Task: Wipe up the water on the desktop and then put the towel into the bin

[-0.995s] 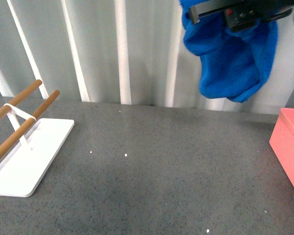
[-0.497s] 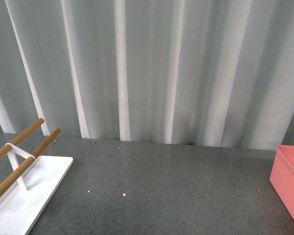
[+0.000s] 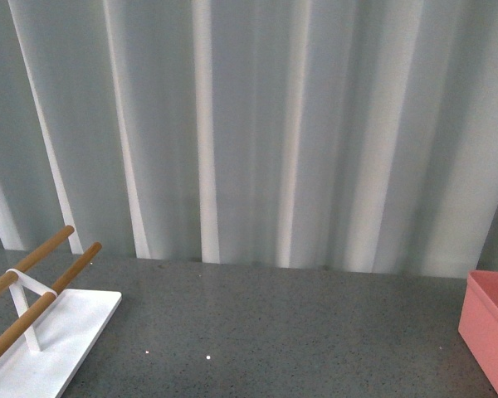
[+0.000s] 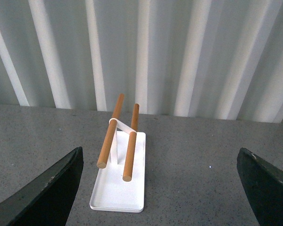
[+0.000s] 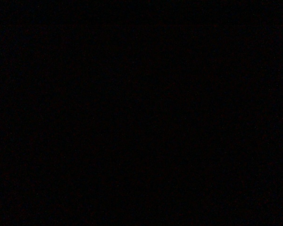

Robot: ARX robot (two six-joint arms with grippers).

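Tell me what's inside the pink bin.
Only the bin's outer wall, rim corner and part of its inner wall show at the front view's edge; the rest of its interior is out of frame. The right wrist view is dark, so contents cannot be seen.

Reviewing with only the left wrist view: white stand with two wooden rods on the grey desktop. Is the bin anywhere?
Observer: Yes, the front view shows a salmon-pink rectangular plastic bin at its right edge, on the speckled dark grey desktop.
Operator: Towel inside?
Observer: No blue towel shows in any view; the bin's inside is mostly out of frame.
Operator: Right wrist view?
Observer: Dark; the right end effector shows nowhere.
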